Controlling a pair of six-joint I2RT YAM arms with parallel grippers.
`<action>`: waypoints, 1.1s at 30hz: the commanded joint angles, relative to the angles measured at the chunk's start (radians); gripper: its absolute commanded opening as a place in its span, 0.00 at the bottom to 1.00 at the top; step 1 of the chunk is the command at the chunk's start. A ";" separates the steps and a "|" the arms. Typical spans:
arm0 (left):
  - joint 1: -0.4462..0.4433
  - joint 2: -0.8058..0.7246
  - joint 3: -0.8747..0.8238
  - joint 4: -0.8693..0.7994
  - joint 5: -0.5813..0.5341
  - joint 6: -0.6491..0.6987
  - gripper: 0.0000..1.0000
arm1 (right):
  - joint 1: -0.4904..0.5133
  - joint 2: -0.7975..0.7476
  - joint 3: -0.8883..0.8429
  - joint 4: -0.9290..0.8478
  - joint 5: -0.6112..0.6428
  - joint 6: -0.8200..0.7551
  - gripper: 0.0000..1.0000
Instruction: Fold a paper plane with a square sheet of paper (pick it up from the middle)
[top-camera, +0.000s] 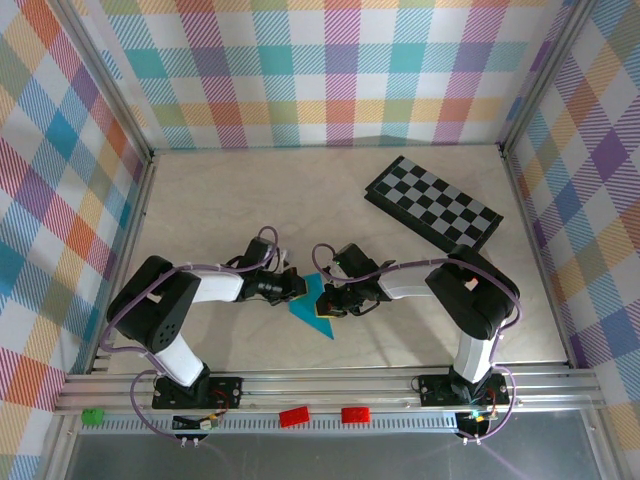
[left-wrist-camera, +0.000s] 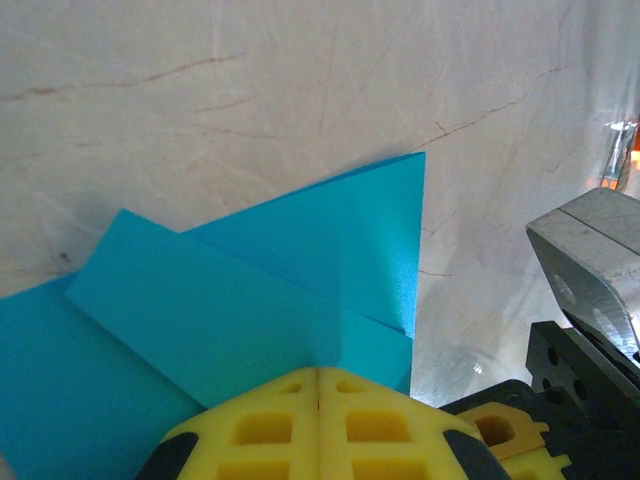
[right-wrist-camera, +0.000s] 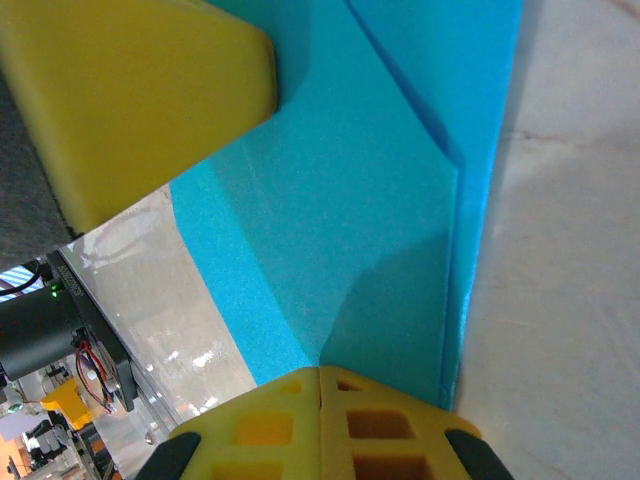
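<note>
While both arms bend inward over the near half of the bench (top-camera: 250, 210), their tips meet just left of centre, close to the near edge.

- Green block (top-camera: 92, 416): on the front rail (top-camera: 400, 422), below the near-left corner.
- Left arm (top-camera: 175, 320): base at the near edge, forearm reaching right.
- Left gripper (top-camera: 294, 287): clenched. Left pads (left-wrist-camera: 265, 430) are yellow and pressed together, with one thin seam between them. Tips are down on the sheet of paper (top-camera: 312, 312). Can't tell if any of it is caught in the seam or just pressed flat.
- Paper: cyan, partly folded, flat on the bench between the two grippers and touching both. Left wrist view shows one long flap laid slantwise over a triangle whose point aims away from the pads. Right wrist view shows a straight outer edge against bare bench, plus a crease running in from the top.
- Red blocks (top-camera: 294, 416): two on the rail, below the middle of the near edge.
- Right gripper (top-camera: 332, 298): clenched too. Right pads (right-wrist-camera: 385, 430) are butted together at the paper's edge. Same doubt about whether paper is pinched.
- Right arm (top-camera: 470, 300): base at the near edge, forearm reaching left.
- Checkered board (top-camera: 432, 203): black and grey, lying at a slant near the far-right corner, well apart from the paper.
</note>
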 joint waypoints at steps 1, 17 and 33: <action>0.033 0.006 0.010 -0.129 -0.129 0.068 0.00 | 0.008 0.025 -0.060 -0.123 0.072 0.024 0.00; 0.049 -0.189 0.112 -0.166 -0.067 0.050 0.00 | 0.008 0.020 -0.067 -0.104 0.066 0.027 0.00; -0.027 0.003 0.065 -0.157 -0.138 0.096 0.00 | 0.008 -0.040 0.020 -0.145 0.051 0.014 0.02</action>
